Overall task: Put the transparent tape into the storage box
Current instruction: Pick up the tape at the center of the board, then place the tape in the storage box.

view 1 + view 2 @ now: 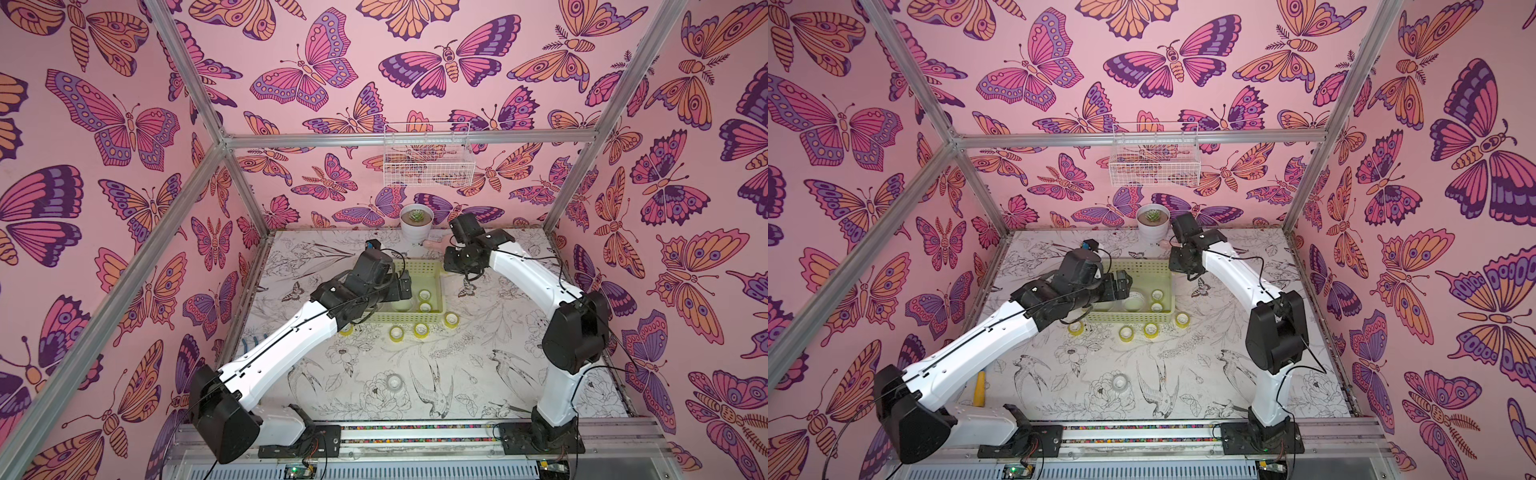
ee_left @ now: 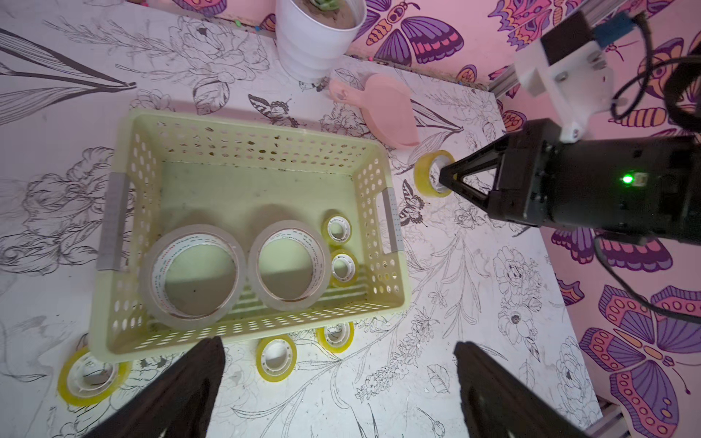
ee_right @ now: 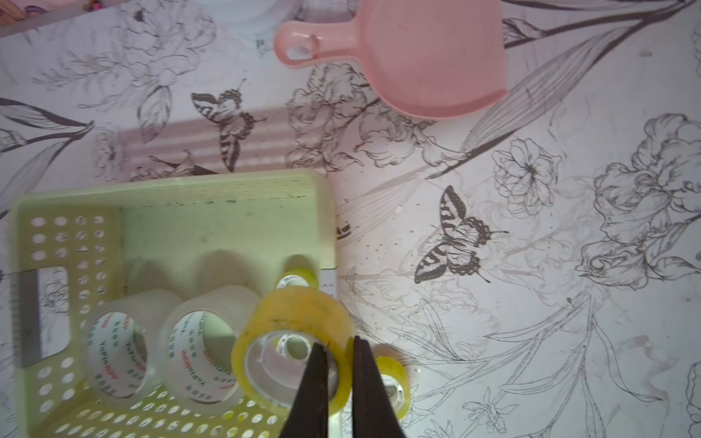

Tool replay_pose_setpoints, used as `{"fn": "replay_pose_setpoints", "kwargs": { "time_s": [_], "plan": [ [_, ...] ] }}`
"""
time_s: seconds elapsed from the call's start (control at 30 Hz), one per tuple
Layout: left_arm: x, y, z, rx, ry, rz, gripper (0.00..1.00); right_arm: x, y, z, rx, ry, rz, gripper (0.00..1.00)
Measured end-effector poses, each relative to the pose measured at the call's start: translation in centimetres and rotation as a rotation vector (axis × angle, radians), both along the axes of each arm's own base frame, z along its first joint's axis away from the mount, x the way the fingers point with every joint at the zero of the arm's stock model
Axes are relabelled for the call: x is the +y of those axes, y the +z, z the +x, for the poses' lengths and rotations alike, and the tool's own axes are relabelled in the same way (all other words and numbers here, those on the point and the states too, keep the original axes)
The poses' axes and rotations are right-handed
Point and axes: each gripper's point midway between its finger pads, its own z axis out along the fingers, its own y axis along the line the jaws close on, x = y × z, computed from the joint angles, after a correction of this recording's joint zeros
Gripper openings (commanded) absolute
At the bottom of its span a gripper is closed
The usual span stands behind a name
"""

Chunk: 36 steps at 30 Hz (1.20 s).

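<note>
The right wrist view shows the right gripper (image 3: 338,343) clamped on a yellow tape roll (image 3: 296,311), one finger inside its core, the storage box (image 3: 170,182) beside them. The left gripper (image 2: 337,347) has its fingers apart and holds nothing.

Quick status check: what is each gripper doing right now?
Left gripper: open, holding nothing.
Right gripper: shut on a small yellow tape roll.

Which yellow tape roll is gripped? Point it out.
The yellow tape roll pinched in the right tool; the others lie loose in the storage box or on the table.
</note>
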Motion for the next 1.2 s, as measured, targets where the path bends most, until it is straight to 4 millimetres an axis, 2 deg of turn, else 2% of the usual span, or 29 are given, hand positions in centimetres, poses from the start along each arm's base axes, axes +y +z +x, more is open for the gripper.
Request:
{"fn": "replay_pose_setpoints", "kwargs": {
  "time_s": [0.07, 0.13, 0.3, 0.4, 0.53, 0.77, 1.07, 1.2],
  "plan": [
    [0.8, -0.1, -0.1, -0.003, 0.021, 0.001, 1.0, 1.1, 0.1, 0.3, -0.007, 0.019, 0.0, 0.06],
    [1.4, -0.2, -0.2, 0.0, 0.039, 0.0, 1.0, 2.0, -0.5, 0.7, 0.001, 0.033, -0.008, 0.06],
    [1.9, -0.4, -0.4, 0.004, 0.053, -0.004, 1.0, 3.1, -3.9, 1.2, 0.062, 0.05, -0.051, 0.06],
    [2.2, 0.1, -0.7, -0.007, 0.056, -0.017, 1.0, 3.5, -6.0, 1.3, 0.1, 0.056, -0.076, 0.06],
    [2.4, 0.8, -0.9, -0.019, 0.059, -0.03, 1.0, 4.1, -7.7, 1.1, 0.133, 0.065, -0.1, 0.06],
    [2.4, 0.3, -1.1, -0.009, 0.057, -0.028, 1.0, 4.2, -8.9, 1.6, 0.134, 0.048, -0.136, 0.06],
    [2.4, 0.0, -1.2, 0.0, 0.058, -0.03, 1.0, 4.3, -12.1, 2.2, 0.173, 0.018, -0.166, 0.06],
    [2.5, -0.3, -1.3, 0.009, 0.06, -0.026, 1.0, 4.5, -12.9, 2.6, 0.178, 0.002, -0.164, 0.06]
  ]
}}
